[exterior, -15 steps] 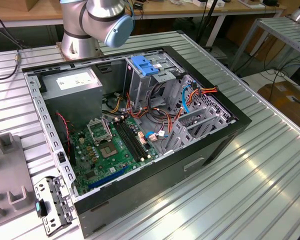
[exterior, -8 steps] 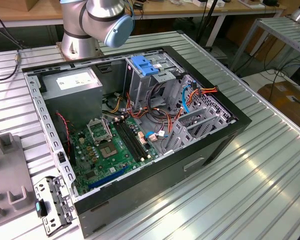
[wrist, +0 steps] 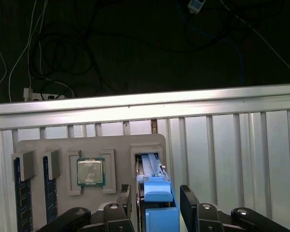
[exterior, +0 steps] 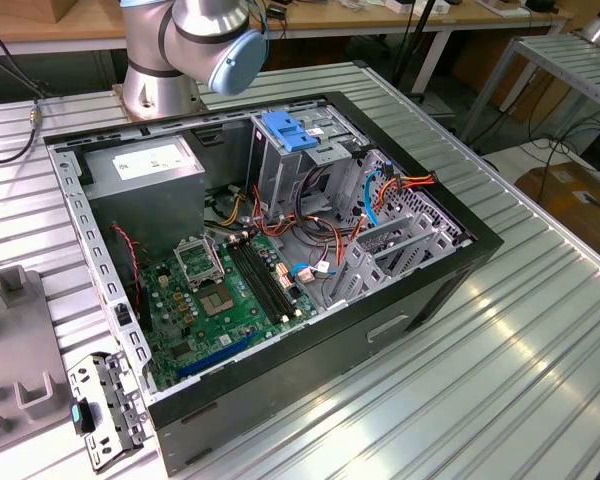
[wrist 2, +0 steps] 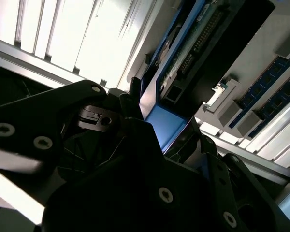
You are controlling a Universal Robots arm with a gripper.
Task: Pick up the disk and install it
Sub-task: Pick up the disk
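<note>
Disk (wrist: 157, 212) on edge in grey tray (wrist: 118, 145) slot, gripper (wrist: 156, 192) fingers apart, straddling it

No print resolving into readable words or numbers. Exterior view: white sticker (exterior: 152, 160) lying on top of grey metal box (exterior: 102, 172) inside computer case (exterior: 410, 300), carrying dark lines too small to make out. First wrist view: processor (wrist: 91, 171) sitting in grey holder tray (wrist: 121, 144), lid showing faint marks, none legible. Circuit board (exterior: 195, 310) markings likewise reading as mere specks.
</note>
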